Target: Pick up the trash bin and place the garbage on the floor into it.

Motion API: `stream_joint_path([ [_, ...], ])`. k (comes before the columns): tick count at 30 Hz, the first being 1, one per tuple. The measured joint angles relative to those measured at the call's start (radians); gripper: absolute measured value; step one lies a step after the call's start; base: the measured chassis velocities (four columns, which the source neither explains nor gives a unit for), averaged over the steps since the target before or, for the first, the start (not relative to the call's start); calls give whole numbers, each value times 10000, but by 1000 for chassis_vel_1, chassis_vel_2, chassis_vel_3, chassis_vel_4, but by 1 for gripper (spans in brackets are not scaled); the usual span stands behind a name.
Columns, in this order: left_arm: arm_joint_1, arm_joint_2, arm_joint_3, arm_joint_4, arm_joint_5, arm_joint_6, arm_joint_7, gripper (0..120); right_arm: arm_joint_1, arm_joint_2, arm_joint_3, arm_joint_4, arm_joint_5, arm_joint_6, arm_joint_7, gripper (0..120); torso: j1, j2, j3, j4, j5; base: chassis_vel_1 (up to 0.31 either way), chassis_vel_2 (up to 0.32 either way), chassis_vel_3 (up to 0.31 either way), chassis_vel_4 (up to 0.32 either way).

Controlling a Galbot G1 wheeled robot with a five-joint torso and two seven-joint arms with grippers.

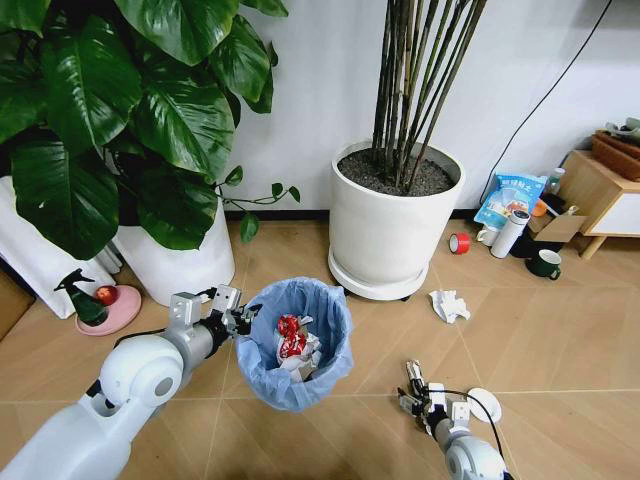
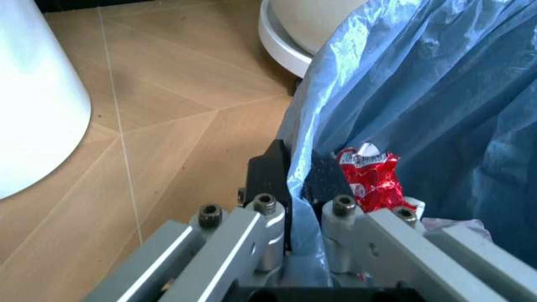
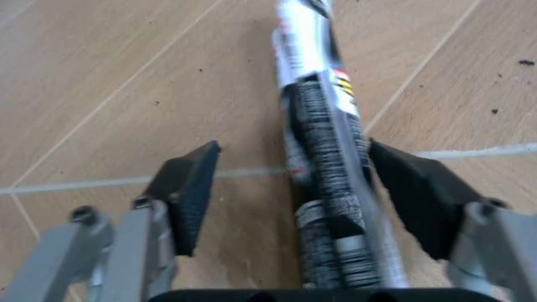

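The trash bin [image 1: 296,350], lined with a crinkled light-blue bag [image 2: 419,94], is held at its left rim by my left gripper [image 1: 240,318] [image 2: 298,167], whose fingers are shut on rim and bag. Inside lie a red wrapper [image 1: 291,335] [image 2: 369,176] and white paper. My right gripper [image 1: 412,385] [image 3: 293,156] is low over the floor [image 1: 560,340], open, its fingers straddling a dark narrow wrapper [image 3: 323,126] that lies on the tiles. A crumpled white paper wad [image 1: 449,305] lies right of the bin. A white round disc [image 1: 484,404] sits beside the right wrist.
A large white plant pot [image 1: 395,215] stands behind the bin, another [image 1: 170,265] with broad leaves at the left. A pink dish [image 1: 110,308], red tape roll [image 1: 459,243], green mug [image 1: 545,263], white cylinder [image 1: 512,232] and wooden cabinet [image 1: 600,190] line the edges.
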State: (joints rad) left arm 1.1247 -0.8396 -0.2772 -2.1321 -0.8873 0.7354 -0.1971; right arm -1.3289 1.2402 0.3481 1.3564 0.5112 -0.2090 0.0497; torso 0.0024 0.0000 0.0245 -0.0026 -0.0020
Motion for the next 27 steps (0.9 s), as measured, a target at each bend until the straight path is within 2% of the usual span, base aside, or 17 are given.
stream_joint_path([
  [2,0,16,0,-10,-11,0,-3,0,48,10,4,-56,54,-7,1,56,0,0,0,0,0,0,0,0,0],
  [3,0,16,0,-10,-11,0,-3,0,48,10,4,-56,54,-7,1,56,0,0,0,0,0,0,0,0,0],
  [5,9,22,0,-11,-11,0,-4,0,60,16,5,-63,73,-6,22,46,0,0,0,0,0,0,0,0,0],
  [6,9,22,0,-11,-11,0,-4,0,60,16,5,-63,73,-6,22,46,0,0,0,0,0,0,0,0,0],
  [8,9,19,18,-13,-11,-1,-4,0,51,22,4,-33,77,-6,49,34,0,0,0,0,0,0,0,0,0],
  [9,9,19,18,-13,-11,-1,-4,0,51,22,4,-33,77,-6,49,34,0,0,0,0,0,0,0,0,0],
  [12,16,1,48,-61,-11,0,-8,0,37,69,1,-23,70,-1,116,21,0,0,0,0,0,0,0,0,0],
  [13,16,1,48,-61,-11,0,-8,0,37,69,1,-23,70,-1,116,21,0,0,0,0,0,0,0,0,0],
  [17,60,33,52,-102,-11,0,-34,0,-2,121,19,-12,46,20,164,2,0,0,0,0,2,0,0,0,0],
  [22,95,16,56,-141,-8,0,-48,0,-49,122,62,144,-3,104,170,0,0,0,0,0,3,0,0,0,0],
  [27,113,-47,104,-143,16,0,-112,0,-57,-4,161,887,-48,141,164,0,0,0,0,-1,4,0,0,0,0],
])
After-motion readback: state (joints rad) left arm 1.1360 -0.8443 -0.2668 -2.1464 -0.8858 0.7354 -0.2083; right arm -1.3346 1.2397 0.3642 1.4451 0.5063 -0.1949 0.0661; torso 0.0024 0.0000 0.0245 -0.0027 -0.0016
